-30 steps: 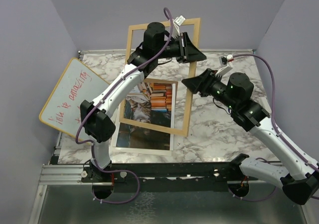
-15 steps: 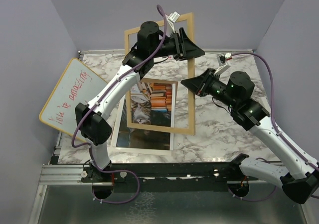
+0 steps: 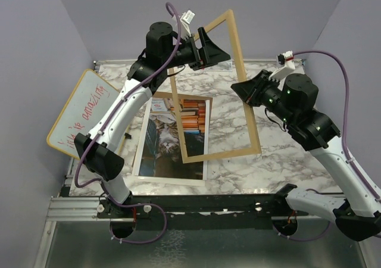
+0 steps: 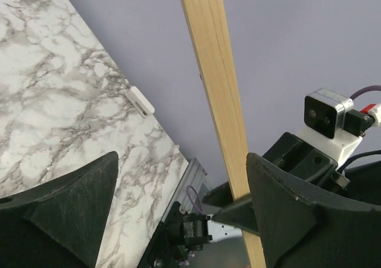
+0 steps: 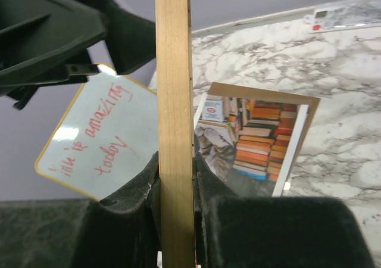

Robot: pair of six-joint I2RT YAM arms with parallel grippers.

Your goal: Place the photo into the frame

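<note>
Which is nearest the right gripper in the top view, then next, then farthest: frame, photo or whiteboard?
1. The frame, clamped in the right gripper by one long rail.
2. The photo, lying flat to that gripper's left.
3. The whiteboard, at the far left edge.

Marble table (image 3: 280, 161), seen from overhead.
I note the photo (image 3: 158, 149) lying face up; whiteboard (image 3: 80, 116) at the left edge.

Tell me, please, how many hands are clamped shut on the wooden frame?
1: the right hand pinches the frame on its right side. The left hand sits open and clear of the frame.
</note>
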